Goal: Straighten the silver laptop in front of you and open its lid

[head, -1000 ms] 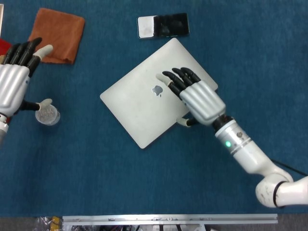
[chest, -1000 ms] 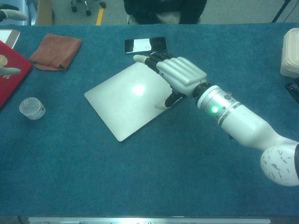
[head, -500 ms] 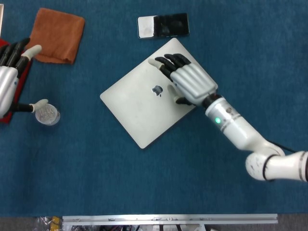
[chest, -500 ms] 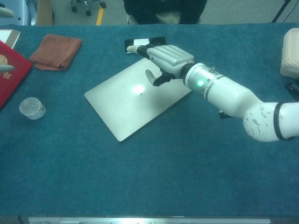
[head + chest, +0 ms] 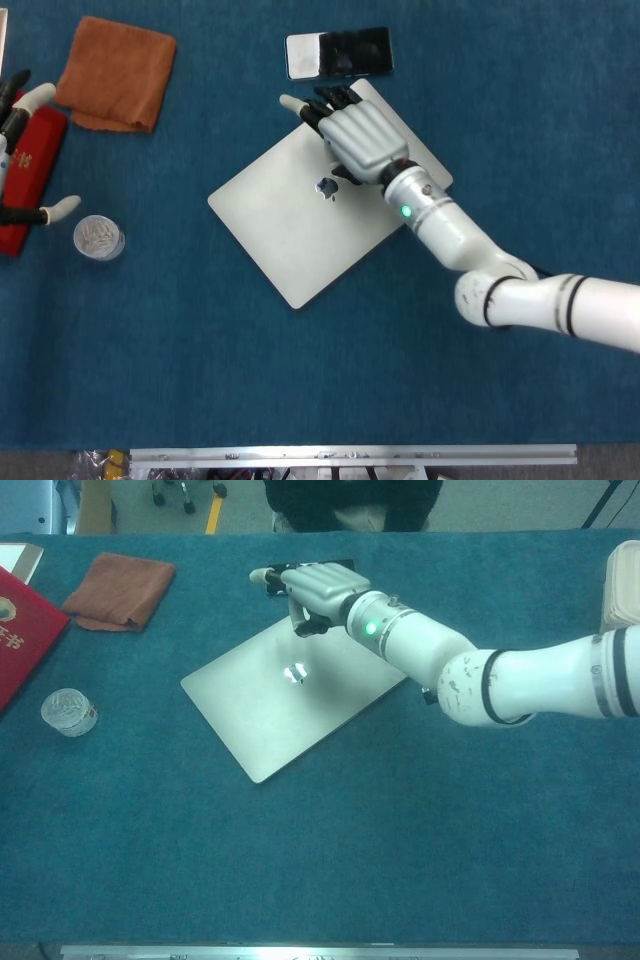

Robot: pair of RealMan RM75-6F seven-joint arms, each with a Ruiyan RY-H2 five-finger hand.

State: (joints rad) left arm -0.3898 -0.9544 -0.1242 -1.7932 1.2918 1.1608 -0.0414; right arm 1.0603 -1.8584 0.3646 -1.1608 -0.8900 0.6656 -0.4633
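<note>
We judge the task barely begun: the silver laptop [image 5: 325, 195] lies flat and closed near the middle of the blue surface [image 5: 300, 380], skewed, so both straightening and lid-opening remain. Its long axis runs diagonally, from the near-left corner up toward the far-right one beside the phone [image 5: 338, 52]. We see our right robot hand [image 5: 352, 135] over the laptop's far corner, fingers partly curled with only the index finger reaching forward, holding nothing. Our left robot hand [image 5: 20, 150] sits at the left edge, fingers spread, empty.
</note>
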